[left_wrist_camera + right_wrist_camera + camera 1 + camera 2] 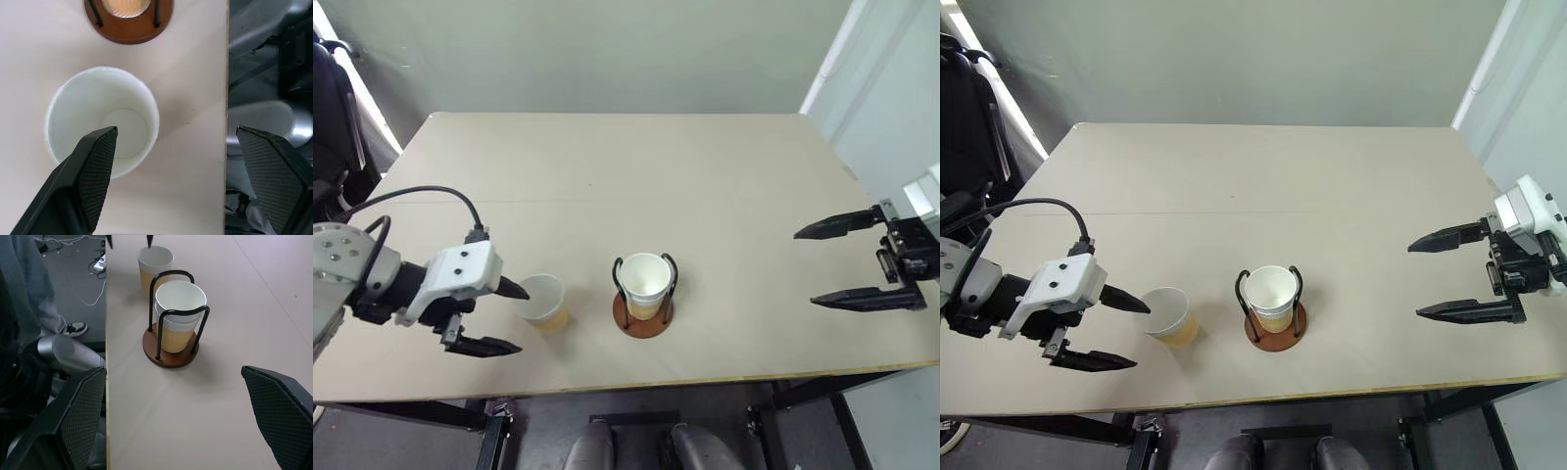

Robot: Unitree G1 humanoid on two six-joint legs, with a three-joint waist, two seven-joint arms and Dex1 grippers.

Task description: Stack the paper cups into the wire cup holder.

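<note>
The wire cup holder (642, 319) stands near the table's front edge, a brown disc with two black loops. Paper cups (646, 282) sit nested inside it, and two rims show in the right wrist view (179, 296). Another paper cup (544, 302) stands upright just left of the holder, empty (105, 117). My left gripper (522, 319) is open at this cup. One fingertip (105, 142) hangs over the cup's mouth and the other is over the table, short of its front edge. My right gripper (805, 267) is open at the table's right edge, well clear of the holder.
The tan table (636, 186) stretches bare behind the cups. A dark chair (333, 137) stands off its left side. A person's trouser leg and shoe (73, 328) show on the floor past the front edge, with cables (93, 264) lying there.
</note>
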